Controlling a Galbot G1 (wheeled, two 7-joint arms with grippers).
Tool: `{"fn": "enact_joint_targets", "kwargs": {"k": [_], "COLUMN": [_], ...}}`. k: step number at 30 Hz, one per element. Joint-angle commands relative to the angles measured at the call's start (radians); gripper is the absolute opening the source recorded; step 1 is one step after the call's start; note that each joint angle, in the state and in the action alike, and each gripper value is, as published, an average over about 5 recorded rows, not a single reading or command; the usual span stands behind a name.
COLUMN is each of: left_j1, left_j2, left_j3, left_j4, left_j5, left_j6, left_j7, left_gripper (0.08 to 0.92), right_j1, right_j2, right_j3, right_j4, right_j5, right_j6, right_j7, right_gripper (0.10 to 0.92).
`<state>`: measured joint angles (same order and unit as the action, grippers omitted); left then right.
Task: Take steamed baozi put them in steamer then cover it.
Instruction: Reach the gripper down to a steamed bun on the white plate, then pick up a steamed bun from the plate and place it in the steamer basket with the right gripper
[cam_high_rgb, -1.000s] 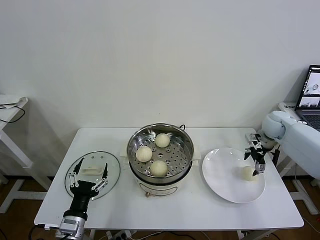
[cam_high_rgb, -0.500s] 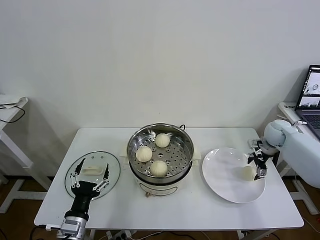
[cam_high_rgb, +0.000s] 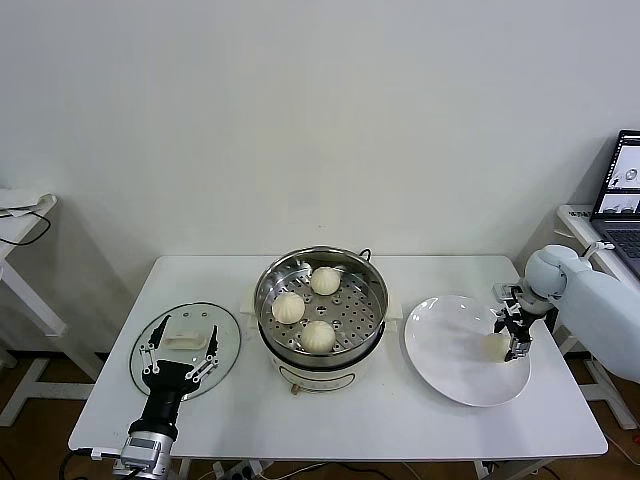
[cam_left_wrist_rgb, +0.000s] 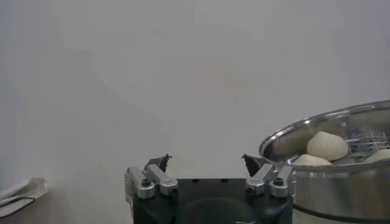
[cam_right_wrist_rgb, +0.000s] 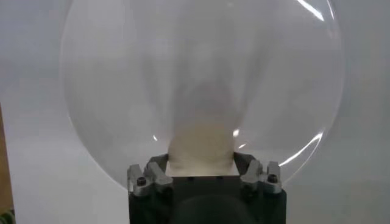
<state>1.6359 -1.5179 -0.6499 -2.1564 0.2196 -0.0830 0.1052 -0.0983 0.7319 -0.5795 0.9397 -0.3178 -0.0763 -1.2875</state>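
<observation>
**Last bun gripped on the plate**

The right gripper (cam_high_rgb: 514, 332) stands over the right side of the plate (cam_high_rgb: 450, 350), its fingers (cam_right_wrist_rgb: 153, 175) closed in on the last bun (cam_high_rgb: 497, 345), which still sits on the plate; in the right wrist view the bun (cam_right_wrist_rgb: 201, 148) fills the space between the two fingers. The plate lies on the worktop (cam_high_rgb: 400, 420) just to the right of the steamer (cam_high_rgb: 320, 305). Three buns rest on the steamer's perforated tray: one at the back (cam_high_rgb: 324, 281), one on the left (cam_high_rgb: 288, 307) and one at the front (cam_high_rgb: 318, 337). The steamer is uncovered. On the far left of the worktop lies the cover (cam_high_rgb: 175, 358), flat, handle (cam_high_rgb: 190, 336) up. The left gripper (cam_high_rgb: 178, 367) hangs over the cover's near half, fingers spread wide and holding nothing; the left wrist view shows its fingertips (cam_left_wrist_rgb: 159, 162) apart, with the steamer (cam_left_wrist_rgb: 332, 182) and its buns off to one side.
</observation>
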Motion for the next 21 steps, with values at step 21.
{"fn": "enact_joint_targets", "kwargs": {"k": [21], "left_j1": [0.009], "left_j2": [-0.001], "left_j3": [0.005], "left_j4": [-0.025], "left_j5": [-0.001], "left_j6": [0.002], "left_j7": [-0.005], "left_gripper": [0.823], "right_j1": [0.178], "right_j2": [-0.102], "right_j3": [-0.157], "right_j4": [0.152], "right_j5": [0.197], "right_j6": [-0.058], "right_j7": [-0.045], "right_gripper": [0.590]}}
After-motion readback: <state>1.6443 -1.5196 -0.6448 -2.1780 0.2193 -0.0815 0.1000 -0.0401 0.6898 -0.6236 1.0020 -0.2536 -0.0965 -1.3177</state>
